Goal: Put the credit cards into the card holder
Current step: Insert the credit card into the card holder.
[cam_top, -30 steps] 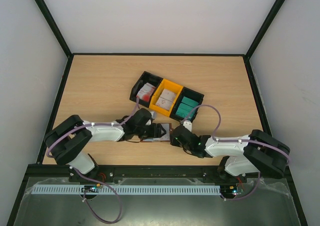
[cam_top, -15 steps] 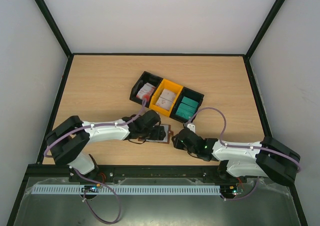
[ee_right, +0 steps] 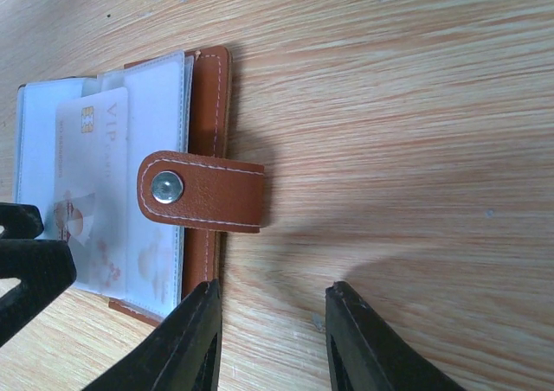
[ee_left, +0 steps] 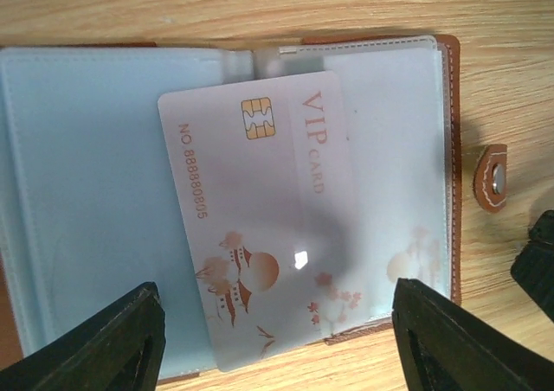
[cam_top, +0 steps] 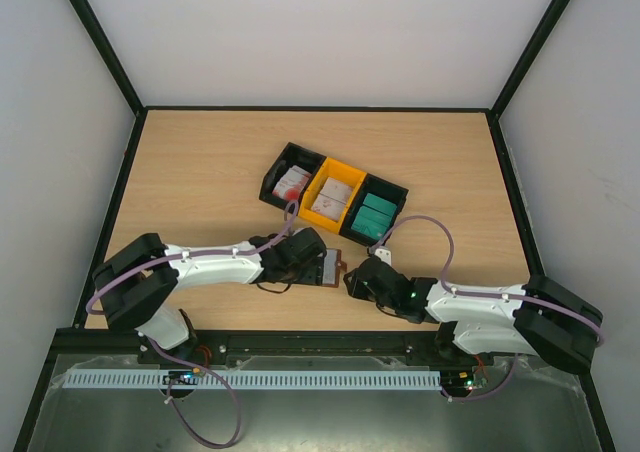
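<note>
The brown leather card holder (cam_top: 335, 268) lies open on the table between both arms, its pale blue pockets (ee_left: 86, 192) facing up. A white VIP card (ee_left: 260, 227) lies tilted across it, one corner past the near edge; I cannot tell whether it sits under the clear sleeve. My left gripper (ee_left: 275, 322) hovers open over the card, a finger on each side, touching nothing. My right gripper (ee_right: 273, 322) is open over bare wood just right of the holder's edge, below the snap tab (ee_right: 203, 192). More credit cards lie in the bins: teal (cam_top: 372, 215) and white ones (cam_top: 291, 185).
Three joined bins stand behind the holder: a black one (cam_top: 278, 172), a yellow one (cam_top: 345, 172) and a black one (cam_top: 392, 192). The left gripper's finger (ee_right: 26, 270) shows in the right wrist view. Black frame walls edge the table.
My left gripper has barely shifted over the open holder. My right gripper's jaws have widened, and that hand has barely moved.
</note>
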